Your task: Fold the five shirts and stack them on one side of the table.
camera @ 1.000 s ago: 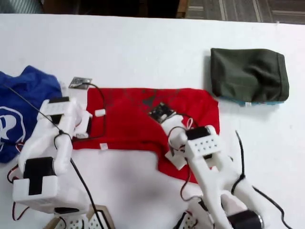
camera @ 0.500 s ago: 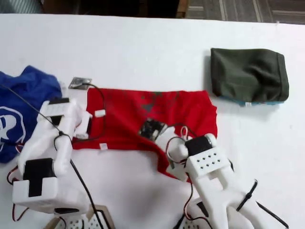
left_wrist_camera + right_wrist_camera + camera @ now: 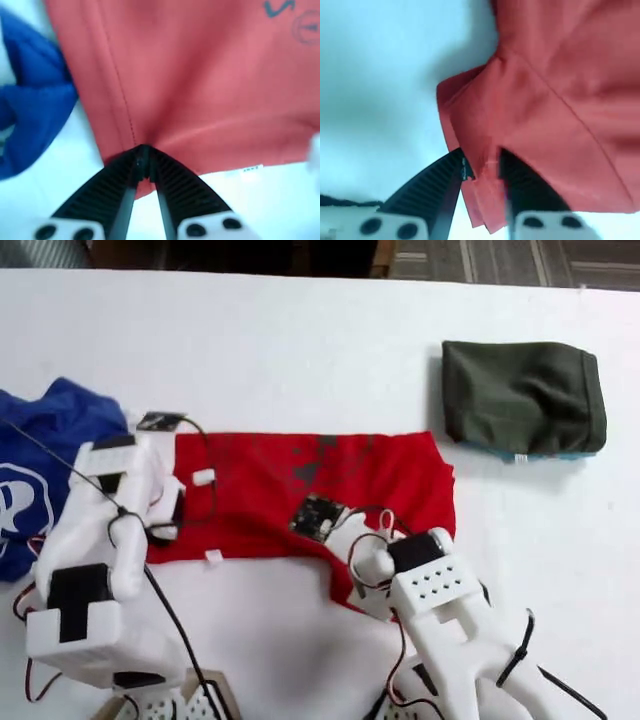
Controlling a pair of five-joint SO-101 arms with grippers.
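Spread flat mid-tabletop (image 3: 300, 350): red shirt (image 3: 380, 475), with a folded green shirt (image 3: 522, 395) near its far right corner and a blue shirt (image 3: 40, 440) bunched at the left edge. Pinched fully together on the red hem, the left jaws (right beside the blue cloth). Narrowly parted around a doubled-over corner of the near edge, the right jaws.

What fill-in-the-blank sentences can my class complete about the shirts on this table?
The left fingers are shut on the spread-out shirt, which is ____.
The crumpled shirt on the left arm's side is ____.
The green shirt on the right arm's side is already ____.
Missing words: red; blue; folded.
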